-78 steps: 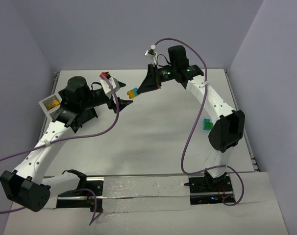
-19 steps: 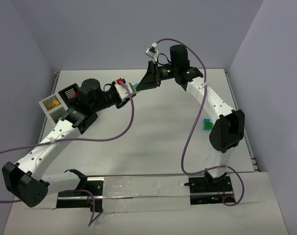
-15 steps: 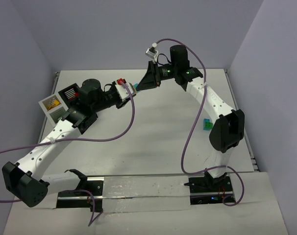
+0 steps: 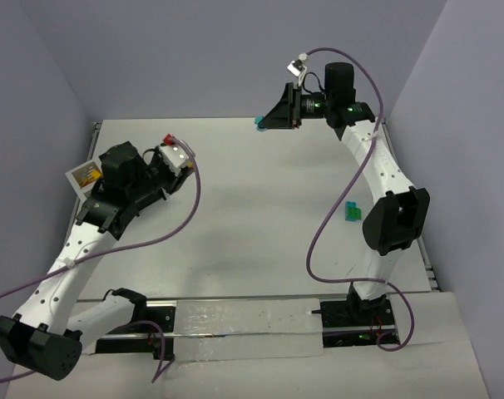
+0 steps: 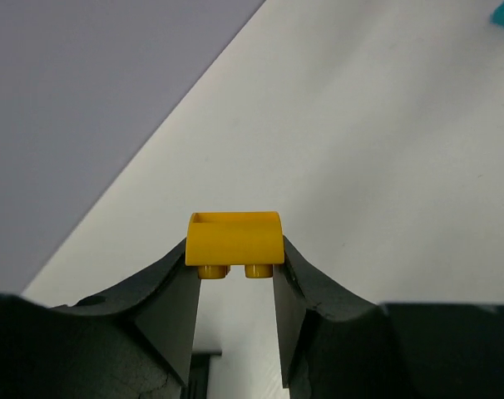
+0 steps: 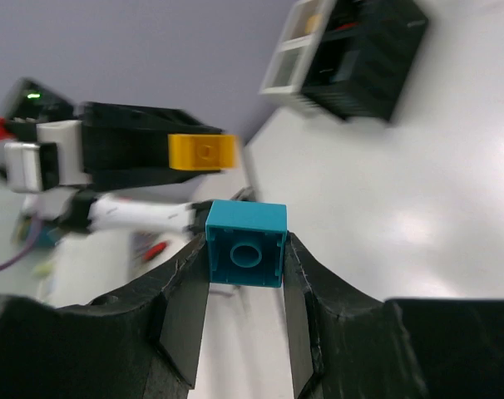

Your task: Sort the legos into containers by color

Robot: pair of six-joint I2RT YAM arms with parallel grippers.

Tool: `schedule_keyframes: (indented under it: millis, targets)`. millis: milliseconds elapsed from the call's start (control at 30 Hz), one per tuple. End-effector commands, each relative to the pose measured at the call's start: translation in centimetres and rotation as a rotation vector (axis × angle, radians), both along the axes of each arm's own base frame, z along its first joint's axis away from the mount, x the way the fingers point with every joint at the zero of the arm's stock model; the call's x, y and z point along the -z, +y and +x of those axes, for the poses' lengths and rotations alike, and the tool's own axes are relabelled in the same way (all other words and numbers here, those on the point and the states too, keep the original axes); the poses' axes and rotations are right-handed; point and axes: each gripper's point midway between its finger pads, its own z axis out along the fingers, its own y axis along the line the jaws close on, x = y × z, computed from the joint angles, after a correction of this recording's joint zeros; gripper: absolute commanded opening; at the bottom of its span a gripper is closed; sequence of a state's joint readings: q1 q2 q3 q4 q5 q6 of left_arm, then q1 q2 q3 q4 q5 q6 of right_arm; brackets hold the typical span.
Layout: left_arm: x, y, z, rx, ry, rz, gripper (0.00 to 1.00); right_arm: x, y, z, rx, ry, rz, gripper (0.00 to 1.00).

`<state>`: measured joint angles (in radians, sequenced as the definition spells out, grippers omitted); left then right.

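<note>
Up close, the left pincer [image 5: 235, 264] pinched a yellow brick [image 5: 235, 239] tight above the table [image 5: 385, 166]. The right pincer [image 6: 246, 268] squeezed a teal brick [image 6: 246, 248], up in the air at the far side. Only the top view showed two small bricks [image 4: 350, 211] lying at the right. The containers [image 6: 352, 50] sat at the left.

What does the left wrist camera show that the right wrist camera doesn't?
Only the left wrist view: the two studs under the yellow brick, clamped by the left gripper. Only the right wrist view: the right gripper shut on a teal brick, and the containers, one black. Both: the yellow brick in the left gripper.
</note>
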<state>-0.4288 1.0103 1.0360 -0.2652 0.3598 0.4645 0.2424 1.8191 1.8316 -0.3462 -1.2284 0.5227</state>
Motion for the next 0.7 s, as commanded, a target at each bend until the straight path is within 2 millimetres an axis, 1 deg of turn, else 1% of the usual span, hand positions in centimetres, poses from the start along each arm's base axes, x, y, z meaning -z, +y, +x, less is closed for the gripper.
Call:
schedule_keyframes:
  millis: [0,33,67,100,133,167,200,233,267,300,333,367,433,533,567,633,667]
  targets:
    - [-0.9,5.7,1.4,-0.22,0.163,-0.091,0.0,-1.4,-2.0,1.6,0.182,-0.215,-0.165,0.0]
    - [-1.2,7.5,2.1,-0.286,0.193,-0.115,0.0,-1.1,-2.4,1.7,0.206,-0.223,-0.195,0.0]
    - [-1.8,10.2,3.1,-0.378,0.218,-0.15,0.0,-1.1,-2.9,2.1,0.236,-0.252,-0.224,0.0]
    - [-1.7,12.0,3.6,-0.439,0.241,-0.163,0.0,-1.0,-3.2,2.2,0.249,-0.264,-0.241,0.0]
    - [-1.6,14.7,4.1,-0.529,0.267,-0.179,0.0,-0.8,-3.5,2.2,0.257,-0.275,-0.259,0.0]
    - [-1.5,16.3,4.3,-0.585,0.28,-0.19,0.0,-0.6,-3.5,2.2,0.253,-0.277,-0.265,0.0]
    - [-1.3,19.4,4.5,-0.68,0.289,-0.206,0.0,-0.5,-3.8,2.1,0.257,-0.274,-0.272,0.0]
    - [-1.2,19.6,4.7,-0.687,0.296,-0.213,0.0,-0.5,-3.8,2.1,0.257,-0.275,-0.274,0.0]
    - [-0.6,23.3,5.0,-0.792,0.32,-0.246,0.0,-0.2,-3.9,2.1,0.255,-0.27,-0.278,0.0]
    - [-0.6,25.2,5.1,-0.836,0.326,-0.269,0.0,-0.2,-4.0,2.1,0.254,-0.272,-0.281,0.0]
    - [-0.6,26.2,4.9,-0.865,0.329,-0.28,0.0,-0.1,-3.9,2.1,0.252,-0.272,-0.281,0.0]
    - [-0.4,27.9,5.1,-0.901,0.34,-0.285,0.0,-0.1,-3.9,2.1,0.25,-0.272,-0.282,0.0]
    - [0.3,29.3,5.7,-0.92,0.37,-0.282,0.0,0.1,-3.9,2.1,0.246,-0.268,-0.284,0.0]
    - [1.5,31.1,6.5,-0.917,0.397,-0.23,0.0,0.5,-3.8,2.0,0.234,-0.265,-0.285,0.0]
    - [2.1,31.3,6.8,-0.903,0.416,-0.215,0.0,0.6,-3.7,2.0,0.229,-0.263,-0.285,0.0]
    - [2.1,31.5,7.2,-0.851,0.436,-0.174,0.0,0.8,-3.5,1.8,0.216,-0.272,-0.289,0.0]
    - [2.5,31.3,7.1,-0.839,0.456,-0.172,0.0,0.9,-3.5,1.7,0.213,-0.27,-0.29,0.0]
